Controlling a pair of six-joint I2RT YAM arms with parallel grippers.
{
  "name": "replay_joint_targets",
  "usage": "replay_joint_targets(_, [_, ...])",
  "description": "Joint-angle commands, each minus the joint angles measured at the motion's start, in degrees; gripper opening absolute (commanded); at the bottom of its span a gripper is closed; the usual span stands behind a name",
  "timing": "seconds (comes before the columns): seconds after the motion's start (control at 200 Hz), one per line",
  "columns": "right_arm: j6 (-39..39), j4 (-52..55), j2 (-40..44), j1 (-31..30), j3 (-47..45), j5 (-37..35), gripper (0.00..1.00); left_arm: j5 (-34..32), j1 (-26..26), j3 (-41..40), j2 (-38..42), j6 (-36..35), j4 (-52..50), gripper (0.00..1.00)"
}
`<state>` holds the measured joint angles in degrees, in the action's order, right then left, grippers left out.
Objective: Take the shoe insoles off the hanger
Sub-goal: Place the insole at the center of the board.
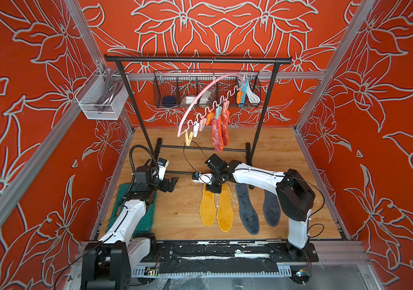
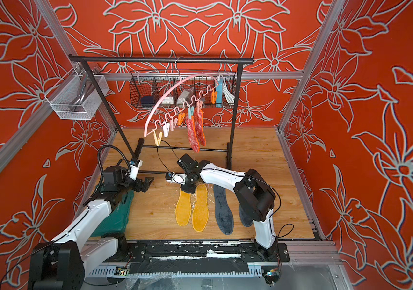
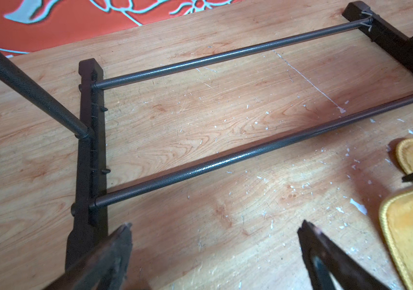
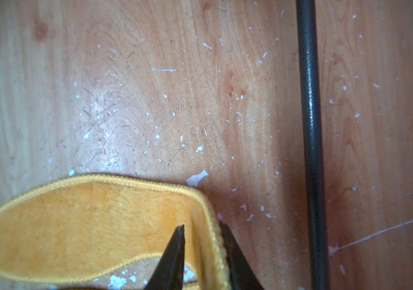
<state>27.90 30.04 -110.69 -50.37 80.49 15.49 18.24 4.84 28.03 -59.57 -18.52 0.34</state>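
Right wrist view puts your right jaws astride the turned-up stitched edge of a mustard-yellow fuzzy foot-shaped insole [image 4: 87, 226]. One tip sits on the plush and the other just outside the edging. They stand a little apart, and you cannot tell whether they press the fabric. A black metal rod [image 4: 310, 125] runs along the floor of the scene near that insole.

In both top views this insole lies flat on the pale wooden counter [image 1: 180, 213], just beside its yellow twin [image 1: 225, 208]. Two dark grey fuzzy insoles [image 1: 246, 208] lie lengthwise next to them, on your right arm's side.

The two mottled red-pink insoles [image 1: 219, 136] with orange edging hang side by side from clothespins [image 1: 218, 112]. The pins sit on the wavy lower rail of the thin pink arched plastic hanger [image 1: 202, 91]. Its metal hook is over the top bar of the tall black metal rack [image 1: 195, 59], and the hanger hangs tilted.

Left wrist view shows your left jaws wide apart over bare counter, near the rack's foot. In a top view your left arm reaches over a dark green plastic case [image 1: 147, 221].
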Motion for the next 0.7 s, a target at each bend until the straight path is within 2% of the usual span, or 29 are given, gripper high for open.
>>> replay_joint_targets(0.0, [-0.09,1.07,-0.36,0.1,-1.2,-0.55,0.47,1.88,0.35,1.3,0.0,-0.9,-0.94,0.98])
replay_joint_targets(0.05, [-0.21,-0.87,1.06,0.06,-2.74,-2.48,0.67,1.78,0.37,1.5,-0.34,-0.74,-1.0,0.98])
replay_joint_targets(0.06, [-0.21,-1.08,1.22,0.07,-2.98,-2.77,0.82,1.57,0.35,1.5,-0.36,-0.68,-0.97,0.98])
replay_joint_targets(0.07, [-0.32,-1.47,1.61,0.09,-3.21,-3.08,0.93,1.4,0.37,1.5,-0.37,-0.65,-0.96,0.98])
replay_joint_targets(0.09, [-0.66,-2.24,2.25,0.05,-3.59,-3.76,0.99,1.32,0.38,1.49,-0.29,-0.56,-0.88,0.98])
replay_joint_targets(0.25, [-0.31,-7.56,8.61,0.09,-7.16,-6.07,0.99,5.28,0.36,1.66,-0.01,-2.39,-2.52,0.98])
replay_joint_targets(0.365, [-1.84,-18.02,15.51,0.05,-13.6,-5.74,0.99,4.71,0.39,1.69,0.14,-2.21,-2.87,0.98])
replay_joint_targets(0.596, [-3.13,-32.25,26.19,0.1,-22.08,-7.86,0.99,4.96,0.34,1.79,0.0,-2.17,-2.92,0.98])
replay_joint_targets(0.696, [-2.38,-34.25,29.97,0.05,-23.82,-7.79,0.99,5.49,0.36,1.62,0.21,-2.47,-3.02,0.98])
